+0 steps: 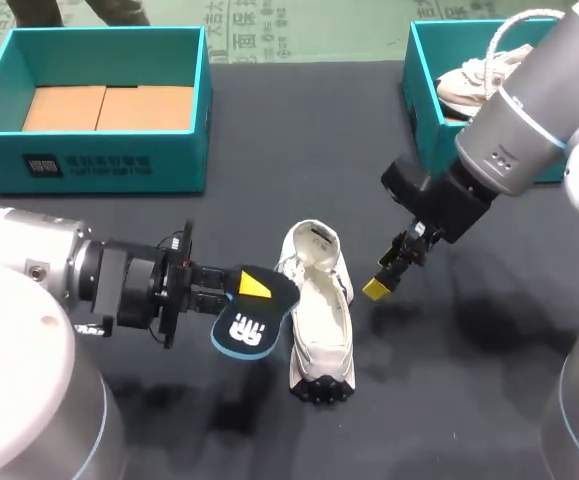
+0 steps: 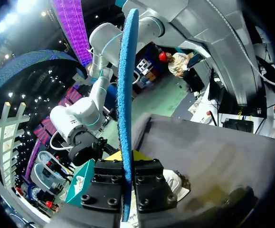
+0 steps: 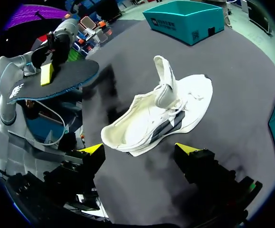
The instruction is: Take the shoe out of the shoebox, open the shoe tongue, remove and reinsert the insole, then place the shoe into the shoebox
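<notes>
Jaws of my left gripper (image 1: 251,288) are clamped on the insole (image 1: 241,328), which they hold out flat in the lower left of the middle of the head view. It is just beside the shoe (image 1: 319,320) and does not touch it. Those of my right gripper (image 1: 377,287) stand apart with nothing between them, and it hovers just right of the shoe.

The shoe lies on the dark table (image 1: 299,130) at the lower middle of the head view. From the right wrist view its tongue (image 3: 165,80) stands up and the mouth is wide open toward that gripper.

I judge the insole to be thin, light foam that bends easily. A grip far from the leading end may let it buckle, so I would feed one end in slowly. The shoe looks light with a soft upper, so it will probably slide on the cloth when pushed. The free gripper should pin the heel collar or the tongue.

A teal shoebox (image 1: 89,160) with brown cardboard (image 1: 104,107) inside is at the upper left. A second teal box (image 1: 431,125) at the upper right holds another white shoe (image 1: 466,85). Both are well apart from the work. I expect only the tongue and the laces could get in the way.
</notes>
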`<state>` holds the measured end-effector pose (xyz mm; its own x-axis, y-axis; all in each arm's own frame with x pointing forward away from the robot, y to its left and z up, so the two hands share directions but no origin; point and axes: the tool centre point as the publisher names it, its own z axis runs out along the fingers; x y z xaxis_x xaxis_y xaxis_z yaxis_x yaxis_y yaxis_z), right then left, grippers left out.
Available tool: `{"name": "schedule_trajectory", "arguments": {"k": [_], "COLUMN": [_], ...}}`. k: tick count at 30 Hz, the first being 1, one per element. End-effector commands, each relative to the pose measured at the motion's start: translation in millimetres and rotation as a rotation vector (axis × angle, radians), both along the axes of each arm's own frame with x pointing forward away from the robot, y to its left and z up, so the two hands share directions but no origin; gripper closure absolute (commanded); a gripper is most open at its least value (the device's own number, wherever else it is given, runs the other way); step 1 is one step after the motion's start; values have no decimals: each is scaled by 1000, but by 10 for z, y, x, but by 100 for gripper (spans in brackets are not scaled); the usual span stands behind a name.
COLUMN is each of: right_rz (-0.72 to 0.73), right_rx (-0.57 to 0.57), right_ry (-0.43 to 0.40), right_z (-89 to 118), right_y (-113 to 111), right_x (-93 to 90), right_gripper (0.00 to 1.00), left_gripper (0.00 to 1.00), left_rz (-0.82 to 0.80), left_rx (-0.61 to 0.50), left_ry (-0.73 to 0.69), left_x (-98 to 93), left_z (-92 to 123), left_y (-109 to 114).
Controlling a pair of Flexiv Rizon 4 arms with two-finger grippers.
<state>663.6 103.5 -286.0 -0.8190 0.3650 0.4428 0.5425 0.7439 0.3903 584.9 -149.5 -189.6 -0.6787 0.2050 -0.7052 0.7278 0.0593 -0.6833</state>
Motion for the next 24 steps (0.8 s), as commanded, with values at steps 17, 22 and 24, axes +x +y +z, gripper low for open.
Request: {"name": "schedule_trajectory", "arguments": {"k": [17,22,24], "right_rz": [98,98,98], "right_rx": [-60,-60,-60], "right_ry": [-152,-152,-152], "right_z": [-509,-509,-509], "right_y": [-34,-34,-34], "right_x": [-262,-262,-262], "right_gripper": [0,0,0], "left_gripper": [100,100,100], "left_rz": [-124,-124,-124], "left_rx": [-153,-153,-153], "left_ry": [249,249,249], "left_x": [167,167,167], "left_z": [-336,-336,-336], "left_y": [-363,-363,-363]}}
